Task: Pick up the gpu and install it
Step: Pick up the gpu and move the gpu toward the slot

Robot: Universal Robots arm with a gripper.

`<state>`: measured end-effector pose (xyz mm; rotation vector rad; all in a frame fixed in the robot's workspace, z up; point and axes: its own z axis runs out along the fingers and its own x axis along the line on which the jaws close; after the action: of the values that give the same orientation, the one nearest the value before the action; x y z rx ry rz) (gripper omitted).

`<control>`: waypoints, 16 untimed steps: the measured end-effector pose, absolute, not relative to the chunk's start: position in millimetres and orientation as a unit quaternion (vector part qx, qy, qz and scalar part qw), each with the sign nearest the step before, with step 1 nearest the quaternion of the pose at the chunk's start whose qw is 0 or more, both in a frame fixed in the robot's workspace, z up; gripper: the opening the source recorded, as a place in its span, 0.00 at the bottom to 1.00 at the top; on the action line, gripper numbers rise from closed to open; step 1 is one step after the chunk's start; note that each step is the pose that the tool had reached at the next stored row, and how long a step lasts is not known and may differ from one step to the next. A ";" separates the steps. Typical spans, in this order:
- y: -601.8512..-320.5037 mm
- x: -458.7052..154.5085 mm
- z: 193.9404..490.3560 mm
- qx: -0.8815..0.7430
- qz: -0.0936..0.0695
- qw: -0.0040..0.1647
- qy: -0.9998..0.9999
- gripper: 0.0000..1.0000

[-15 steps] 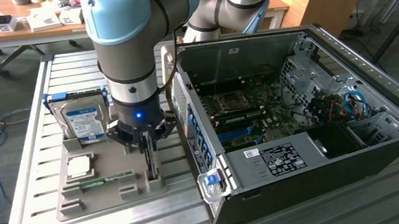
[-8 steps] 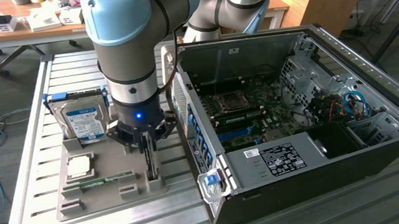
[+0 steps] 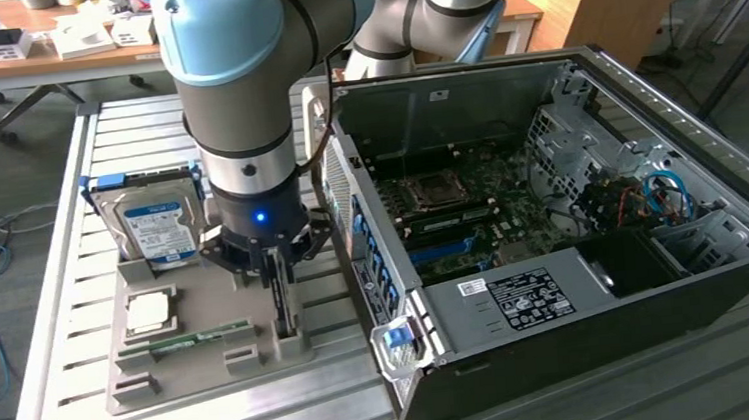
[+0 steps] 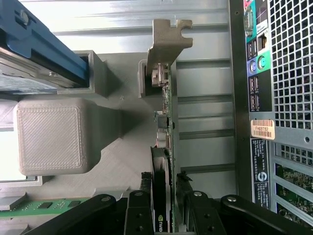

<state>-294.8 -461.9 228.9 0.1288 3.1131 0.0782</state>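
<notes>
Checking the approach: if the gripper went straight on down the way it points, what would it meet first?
The gpu: the gripper points down with jaws closed on the card, which stands on edge in the grey holder. How far the card's top edge lies from the gripper's palm is unclear.

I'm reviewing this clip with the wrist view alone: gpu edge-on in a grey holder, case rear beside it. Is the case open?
Observer: Yes. The case has its side off; the motherboard shows.
Operator: What is behind the blue rail?
Observer: A hard drive, upright in the tray, its blue-white label showing.
Operator: Anything else there?
Observer: A square silver chip lies flat by the memory stick, at the exterior view's left of the gpu.
</notes>
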 end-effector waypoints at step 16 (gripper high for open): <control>-465.6 -296.1 228.9 0.041 0.025 0.012 0.999 0.35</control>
<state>-296.1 -465.6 228.9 0.1286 3.1132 0.0782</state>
